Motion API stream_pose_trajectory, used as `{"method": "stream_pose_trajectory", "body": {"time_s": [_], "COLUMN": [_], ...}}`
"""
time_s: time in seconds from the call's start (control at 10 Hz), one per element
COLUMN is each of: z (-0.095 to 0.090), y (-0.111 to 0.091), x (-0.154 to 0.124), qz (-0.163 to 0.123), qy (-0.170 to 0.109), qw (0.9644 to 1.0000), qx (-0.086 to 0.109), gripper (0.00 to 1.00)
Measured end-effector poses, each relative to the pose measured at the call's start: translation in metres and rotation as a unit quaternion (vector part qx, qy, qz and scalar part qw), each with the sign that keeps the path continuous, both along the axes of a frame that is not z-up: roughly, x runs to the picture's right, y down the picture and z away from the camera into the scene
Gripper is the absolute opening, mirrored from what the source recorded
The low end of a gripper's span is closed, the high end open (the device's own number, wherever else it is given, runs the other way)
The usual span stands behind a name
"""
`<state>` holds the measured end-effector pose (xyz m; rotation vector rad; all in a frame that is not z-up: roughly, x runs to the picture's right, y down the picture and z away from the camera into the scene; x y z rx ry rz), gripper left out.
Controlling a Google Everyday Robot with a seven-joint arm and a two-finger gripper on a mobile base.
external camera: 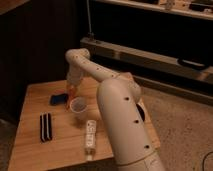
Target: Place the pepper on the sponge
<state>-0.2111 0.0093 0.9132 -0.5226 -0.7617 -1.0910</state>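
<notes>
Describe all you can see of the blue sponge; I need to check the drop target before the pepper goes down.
The sponge is a small, flat, dark blue rectangular block lying on the wooden table, toward its far side. Nothing rests on it. The white cup stands near it, apparently apart. The gripper hangs just beside the sponge's end nearest the cup, an orange spot, apparently the pepper, at its tip; contact with the sponge cannot be told.
</notes>
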Motion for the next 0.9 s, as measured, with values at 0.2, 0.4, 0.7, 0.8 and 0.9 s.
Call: {"method": "stream_pose_trajectory", "body": {"time_s": [0.2, 0.4, 0.7, 0.8, 0.9], "z": [-0.003, -0.008, -0.011, -0.010, -0.010], "y": [-0.003, -0.009, -0.019, -0.021, -0.023], "x": [-0.001, -0.001, 0.000, 0.001, -0.001], "qz": [-0.003, -0.001, 0.013, 0.018, 0.021], "qy": [-0.004, -0.009, -0.019, -0.022, -0.025], "qw": [1.0000, 1.0000, 0.9997, 0.9995, 0.9993], "qx": [0.002, 0.002, -0.009, -0.016, -0.020], "gripper": [0.20, 0.20, 0.20, 0.20, 0.20]}}
